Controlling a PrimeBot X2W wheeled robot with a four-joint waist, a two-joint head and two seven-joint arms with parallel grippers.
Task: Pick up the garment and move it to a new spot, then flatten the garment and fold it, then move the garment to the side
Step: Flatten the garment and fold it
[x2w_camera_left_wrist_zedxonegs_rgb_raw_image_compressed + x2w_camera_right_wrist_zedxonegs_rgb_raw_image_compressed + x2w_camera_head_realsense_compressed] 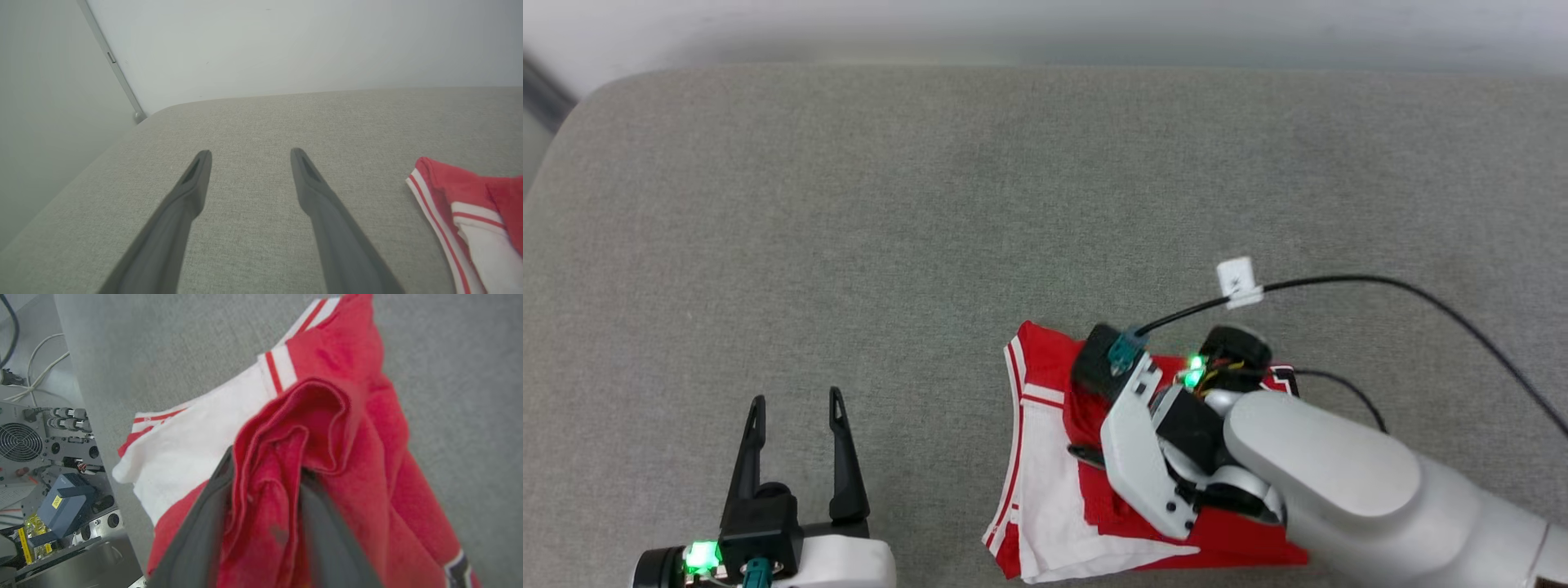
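— Where's the T-shirt [1045, 482]?
— Bunched at the near edge of the grey bench [931, 204], right of middle.
— And the fingers?
— The left fingers [750, 449] are spread wide, holding nothing, towards the near left corner. The right fingers [196, 539] are partly apart, with a red fold between them. Whether they pinch it, I cannot tell.

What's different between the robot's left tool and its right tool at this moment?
The left tool is empty, fingers spread wide; the right tool has the red T-shirt bunched between its fingers. The left tool is over bare grey cushion; the right tool is down on the T-shirt. Both have two long dark fingers.
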